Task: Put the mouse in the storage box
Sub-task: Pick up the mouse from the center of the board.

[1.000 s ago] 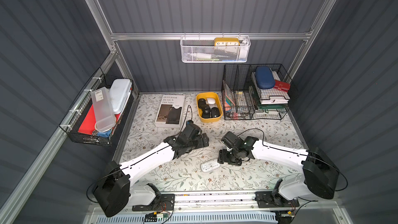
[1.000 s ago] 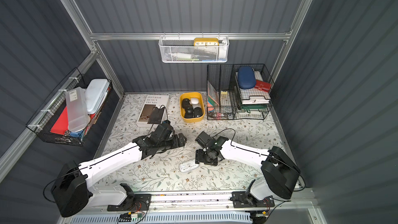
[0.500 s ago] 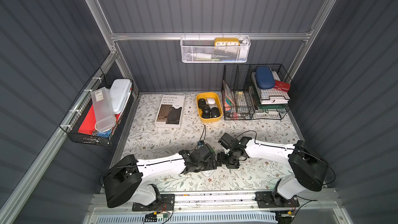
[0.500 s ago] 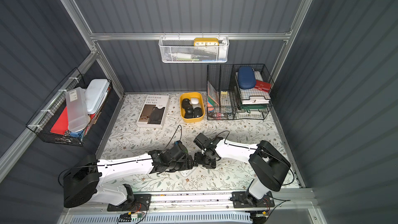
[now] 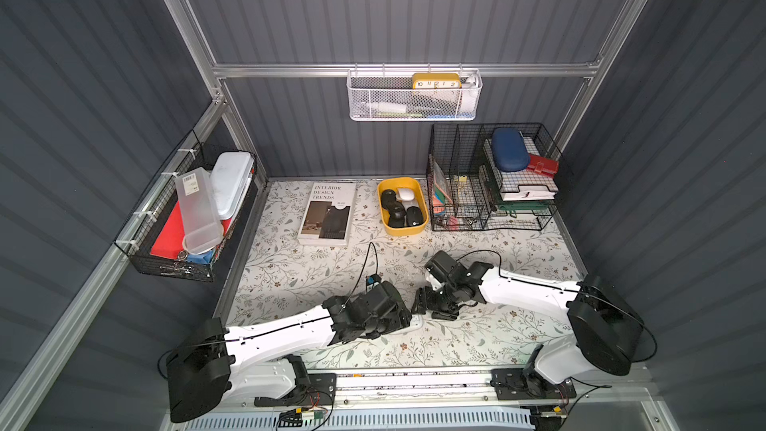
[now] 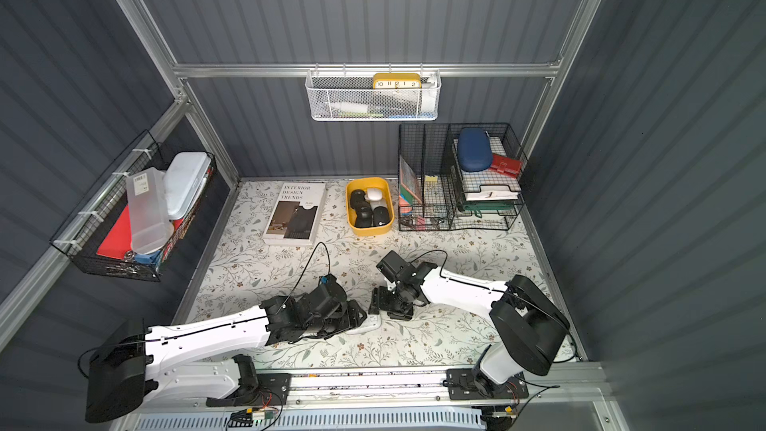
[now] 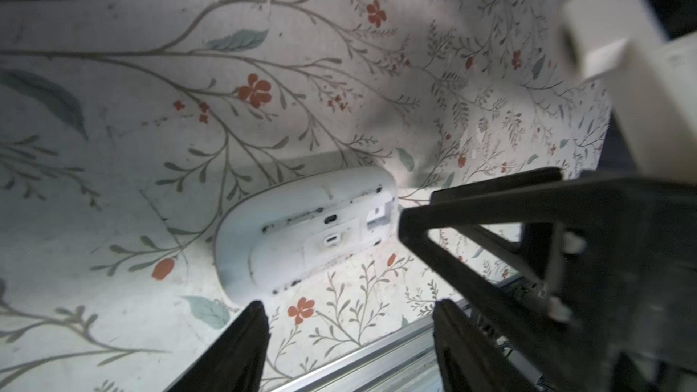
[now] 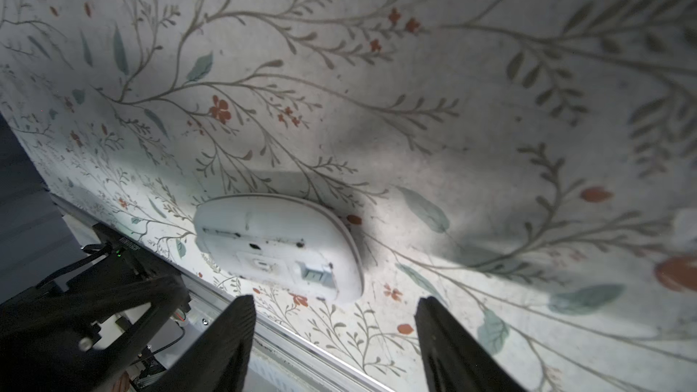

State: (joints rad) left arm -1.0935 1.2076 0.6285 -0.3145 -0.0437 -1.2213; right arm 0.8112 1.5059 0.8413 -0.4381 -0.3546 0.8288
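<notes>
"Looking for the small white plastic mouse (image 7: 305,235), where is it?" asks Ana.

"It lies on the flowery table mat (image 5: 290,275), close to the near edge and about in the middle," says Ben. "It is upside down, with its flat belly up."

"Is a robot hand holding it?"

"No. The left gripper (image 7: 347,307) has its two black fingers wide apart. Only the mat and the metal rail at the table's near edge show between them. The mouse lies just past the tips. The right gripper (image 8: 333,301) is the same: fingers spread, nothing in them, and the mouse just past the tips."

"What do you see from above?"

"In both top views the left arm comes in from the left and the right arm from the right. Their black ends almost meet over the mouse. Only a little white bit of it peeks out, so I cannot tell there if anything touches it."

"And the box?"

"The shallow yellow plastic storage box (image 5: 404,230) sits at the far side, well apart from the mouse. A big white book (image 5: 327,213) lies just left of it. A tall black wire organiser (image 5: 460,184) stands just right of it. Some black mice (image 5: 393,209) and one other white mouse (image 5: 404,194) lie inside the box."
</notes>
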